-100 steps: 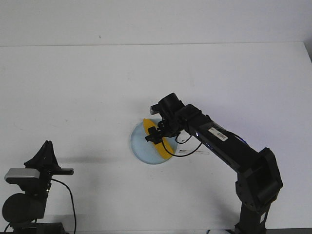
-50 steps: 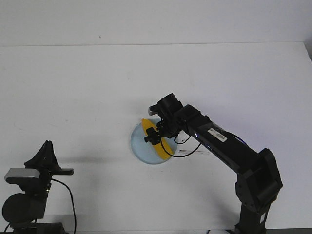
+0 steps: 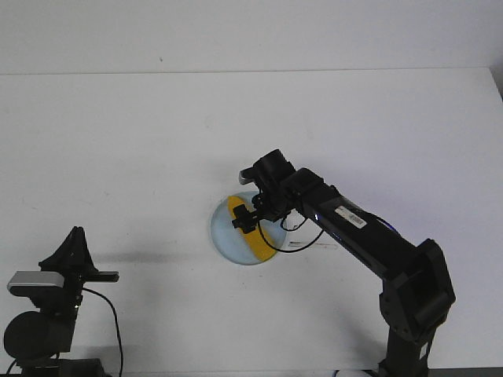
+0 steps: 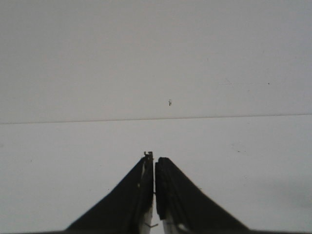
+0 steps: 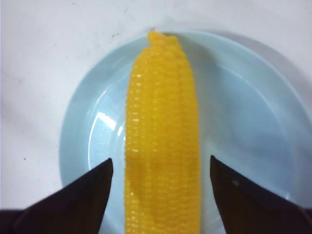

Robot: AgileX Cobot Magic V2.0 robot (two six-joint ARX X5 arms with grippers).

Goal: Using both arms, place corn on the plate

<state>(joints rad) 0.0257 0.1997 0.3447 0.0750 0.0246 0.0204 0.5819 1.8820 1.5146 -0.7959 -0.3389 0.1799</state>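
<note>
Lowered yellow corn (image 5: pixel 162 141) lies on plate (image 5: pixel 243 126).

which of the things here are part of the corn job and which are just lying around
Part of the job:
corn, lying on the plate
plate, pale blue
right gripper, open, a finger on each side of the corn
left gripper, shut, parked away from the plate

Just lying about:
nothing loose; only the white table and the black cables beside the plate
</note>
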